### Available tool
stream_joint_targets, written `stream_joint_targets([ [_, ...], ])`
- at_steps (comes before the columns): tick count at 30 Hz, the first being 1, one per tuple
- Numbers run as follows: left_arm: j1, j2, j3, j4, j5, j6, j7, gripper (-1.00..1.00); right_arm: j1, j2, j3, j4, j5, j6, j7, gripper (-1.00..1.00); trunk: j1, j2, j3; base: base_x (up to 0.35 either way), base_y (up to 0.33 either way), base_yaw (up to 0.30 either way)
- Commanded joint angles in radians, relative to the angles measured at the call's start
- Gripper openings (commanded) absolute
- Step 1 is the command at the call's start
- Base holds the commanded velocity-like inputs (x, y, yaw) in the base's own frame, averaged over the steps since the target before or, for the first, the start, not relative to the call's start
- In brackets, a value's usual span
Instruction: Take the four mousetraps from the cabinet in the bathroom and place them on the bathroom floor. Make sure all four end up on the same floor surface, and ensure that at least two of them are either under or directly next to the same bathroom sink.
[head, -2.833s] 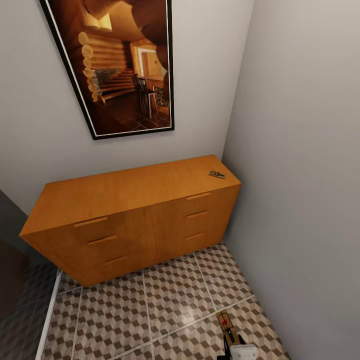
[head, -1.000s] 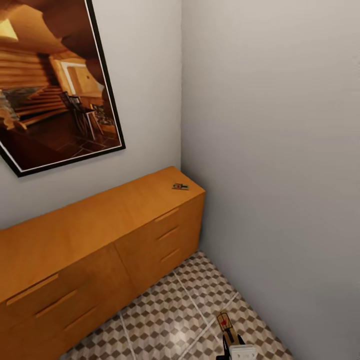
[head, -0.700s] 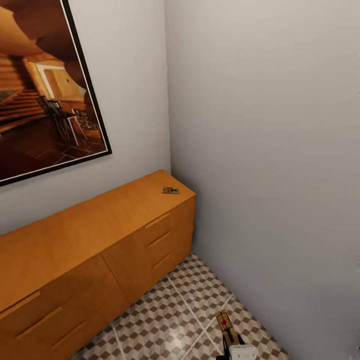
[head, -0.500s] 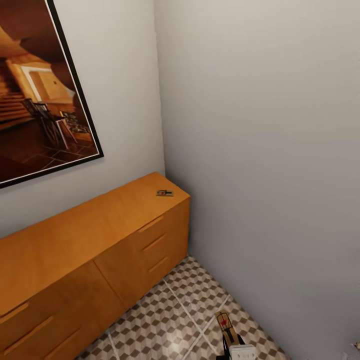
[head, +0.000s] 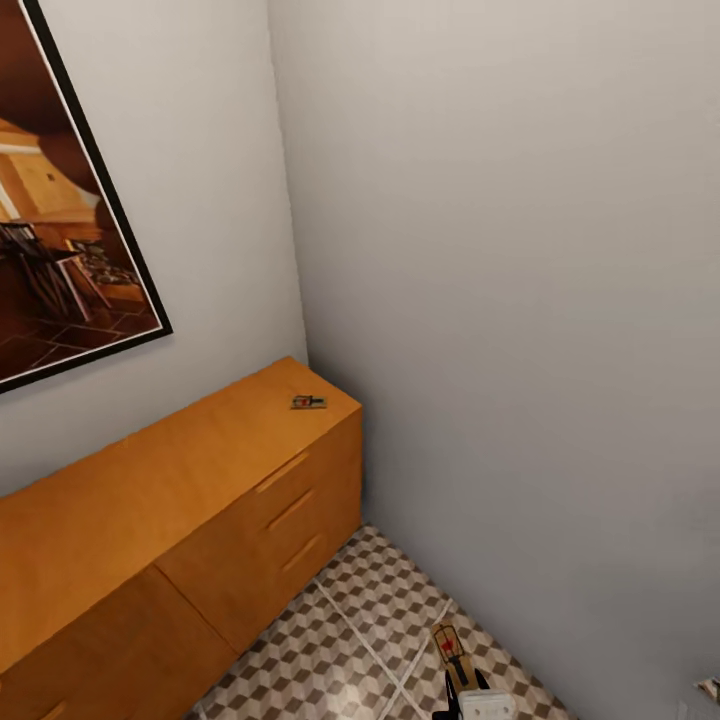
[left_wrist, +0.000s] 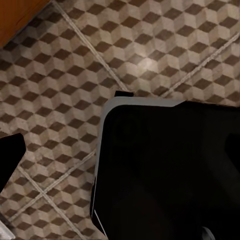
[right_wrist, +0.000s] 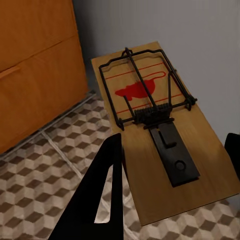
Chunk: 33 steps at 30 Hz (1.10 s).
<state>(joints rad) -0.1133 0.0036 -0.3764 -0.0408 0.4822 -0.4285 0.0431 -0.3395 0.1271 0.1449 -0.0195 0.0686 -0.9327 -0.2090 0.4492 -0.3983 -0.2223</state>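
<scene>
I am holding a mousetrap (right_wrist: 160, 135) clamped in my right gripper (right_wrist: 170, 170), low at the near right above the floor (head: 350, 640). I cannot tell whether my left gripper (left_wrist: 10, 155) is open or closed; it is hanging over tiles. I am turning right: the whole view is sliding left, and the cabinet (head: 150, 520) and picture (head: 60, 220) are drifting off at the left. A second trap (head: 308, 402) is lying on the cabinet's far right corner. I judge I am carrying this trap toward the sink, leaving that one for later.
</scene>
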Motion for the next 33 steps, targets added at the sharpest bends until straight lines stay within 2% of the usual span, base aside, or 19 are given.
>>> stream_joint_targets([
  [1, 0.000, 0.000, -0.009, -0.001, 0.004, -0.002, 0.004, 1.00, -0.001, 0.000, 0.004, 0.001, 0.007, -0.002, -0.012, -1.00, 0.001, -0.002, -0.001, 0.153, 0.110, -0.167],
  [21, 0.000, 0.001, -0.009, -0.001, 0.004, -0.003, 0.004, 1.00, -0.001, 0.001, 0.004, 0.001, 0.007, -0.003, -0.012, -1.00, 0.001, -0.002, 0.017, 0.018, 0.012, -0.161],
  [31, 0.000, -0.008, -0.004, -0.010, 0.003, 0.003, 0.009, 1.00, -0.001, 0.000, 0.004, 0.001, 0.007, 0.000, -0.013, -1.00, 0.001, -0.002, 0.019, 0.000, 0.000, -0.025],
  [33, -0.001, -0.015, -0.004, -0.043, 0.000, 0.015, 0.012, 1.00, -0.001, 0.000, 0.004, 0.001, 0.007, 0.000, -0.013, -1.00, 0.001, -0.002, 0.019, 0.000, 0.000, -0.001],
])
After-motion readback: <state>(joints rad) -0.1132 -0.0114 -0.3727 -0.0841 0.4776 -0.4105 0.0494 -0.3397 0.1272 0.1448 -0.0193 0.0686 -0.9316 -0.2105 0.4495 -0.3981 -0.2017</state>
